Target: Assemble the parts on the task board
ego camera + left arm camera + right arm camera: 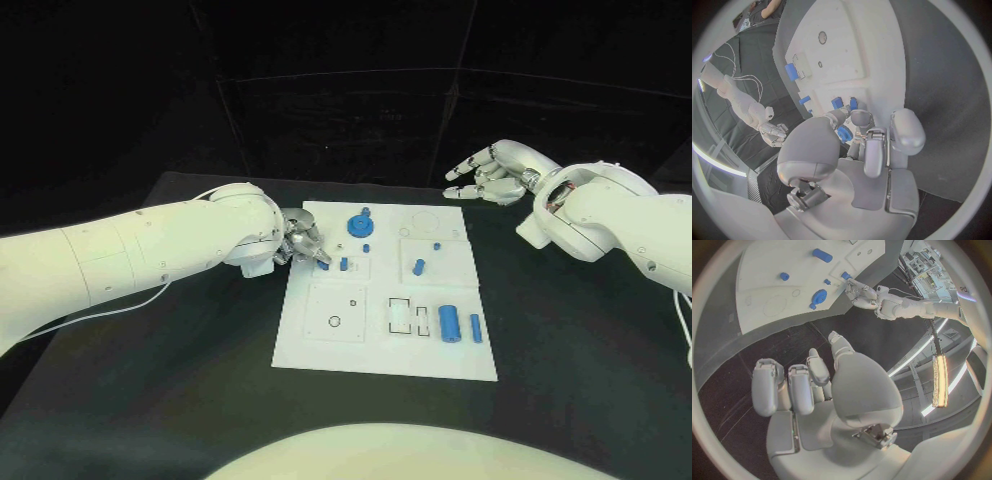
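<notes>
The white task board (378, 345) lies mid-table. A round blue part (361, 222) with a knob sits near its far edge, with several small blue pegs (418, 266) around it. A blue cylinder (450, 323) and a blue bar (475, 326) lie at the near right. My left hand (303, 243) reaches over the board's left edge, fingertips gathered at a small blue peg (323, 264). In the left wrist view that peg (853, 103) sits at the fingertips (859, 117); whether it is gripped cannot be made out. My right hand (490, 172) hovers beyond the board's far right corner, fingers loosely apart and holding nothing.
The board (773, 285) has empty recesses: a round outline (428, 222) at the far right, a small ring hole (335, 322) at the near left, rectangular slots (400, 315) in the middle. Black table (173, 380) surrounds it. A thin white cable (87, 310) trails under the left arm.
</notes>
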### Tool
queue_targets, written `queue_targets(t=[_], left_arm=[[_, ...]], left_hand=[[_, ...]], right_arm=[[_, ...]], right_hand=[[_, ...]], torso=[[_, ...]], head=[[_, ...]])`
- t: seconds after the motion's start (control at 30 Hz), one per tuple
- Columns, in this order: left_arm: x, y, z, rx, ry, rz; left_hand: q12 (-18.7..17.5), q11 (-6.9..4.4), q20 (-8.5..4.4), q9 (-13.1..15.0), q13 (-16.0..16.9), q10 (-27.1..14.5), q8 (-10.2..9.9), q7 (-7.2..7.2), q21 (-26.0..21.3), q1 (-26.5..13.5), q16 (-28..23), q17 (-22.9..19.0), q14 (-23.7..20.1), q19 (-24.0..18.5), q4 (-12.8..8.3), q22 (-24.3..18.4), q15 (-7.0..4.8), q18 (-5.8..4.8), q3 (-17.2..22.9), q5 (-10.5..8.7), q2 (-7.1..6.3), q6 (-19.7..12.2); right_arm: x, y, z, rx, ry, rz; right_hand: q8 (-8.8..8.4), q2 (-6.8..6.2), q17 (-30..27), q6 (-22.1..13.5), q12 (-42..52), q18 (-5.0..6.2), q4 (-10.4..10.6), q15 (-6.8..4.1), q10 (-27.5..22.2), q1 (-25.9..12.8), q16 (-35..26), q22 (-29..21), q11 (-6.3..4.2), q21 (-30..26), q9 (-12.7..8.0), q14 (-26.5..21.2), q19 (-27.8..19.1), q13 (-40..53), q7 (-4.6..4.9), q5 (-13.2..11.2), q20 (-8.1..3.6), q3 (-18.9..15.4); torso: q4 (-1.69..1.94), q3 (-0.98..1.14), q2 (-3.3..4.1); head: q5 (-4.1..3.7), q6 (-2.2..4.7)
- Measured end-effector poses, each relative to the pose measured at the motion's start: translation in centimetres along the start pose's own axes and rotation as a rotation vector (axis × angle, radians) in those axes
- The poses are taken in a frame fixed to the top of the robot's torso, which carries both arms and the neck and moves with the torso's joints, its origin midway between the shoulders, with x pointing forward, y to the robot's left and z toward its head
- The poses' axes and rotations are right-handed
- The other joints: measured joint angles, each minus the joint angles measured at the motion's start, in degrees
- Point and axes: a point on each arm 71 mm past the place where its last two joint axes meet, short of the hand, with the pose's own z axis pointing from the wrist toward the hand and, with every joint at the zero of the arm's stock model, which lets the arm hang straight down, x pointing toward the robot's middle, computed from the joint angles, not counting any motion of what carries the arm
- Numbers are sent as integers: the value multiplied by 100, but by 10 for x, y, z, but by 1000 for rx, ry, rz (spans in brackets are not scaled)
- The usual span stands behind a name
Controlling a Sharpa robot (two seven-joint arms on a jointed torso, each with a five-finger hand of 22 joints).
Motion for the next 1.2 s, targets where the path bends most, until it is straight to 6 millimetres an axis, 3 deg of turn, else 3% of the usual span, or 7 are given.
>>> queue_targets(t=[0.37, 0.73, 0.97, 1.2], left_arm=[[0, -1, 1, -2, 6, 7], [2, -5, 2, -2, 14, 14], [2, -6, 3, -6, 17, 17], [3, -8, 4, -12, 18, 19]], left_hand=[[0, 1, 0, -2, -16, -1, 46, 0, 0, -4, 0, 0, 0, 0, 9, -9, 0, 0, 85, -4, 4, 0], [38, -89, -20, -4, 26, 102, 167, -122, 23, -315, 0, 0, -4, 20, -218, 40, -47, 0, 360, -4, -276, 148], [105, -134, -40, -4, 108, 155, 205, -165, 23, -407, 0, 0, -20, 41, -271, 62, -63, 0, 413, -4, -297, 230], [130, -135, -62, -6, 162, 196, 251, -186, 59, -457, 0, 0, -21, 62, -184, 88, -104, 0, 325, -4, -298, 290]], right_arm=[[0, 0, 0, 0, 0, 0], [0, 0, 0, 0, 0, 0], [0, 0, 0, 0, 0, 0], [0, 0, 0, 0, 0, 0]], right_hand=[[0, 0, 0, 0, 0, 0, 0, 0, 0, 0, 0, 0, 0, 0, 0, 0, 0, 0, 0, 0, 0, 0], [0, 0, -1, 0, 0, 0, 0, 0, 0, 0, 0, 0, 0, 0, 0, 0, 0, 0, 0, 0, 0, 0], [0, 0, -1, 0, 0, 0, 0, 0, 0, 0, 0, 0, 0, 0, 0, 0, 0, 0, 0, 0, 0, 0], [0, 0, -1, 0, 0, 0, 0, 0, 0, 0, 0, 0, 0, 0, 0, 0, 0, 0, 0, 0, 0, 0]], torso=[[0, -2, 1], [-8, -3, 2], [-8, -2, 2], [-8, -3, 2]], head=[[6, -3], [5, -14], [-3, -24], [-8, -32]])
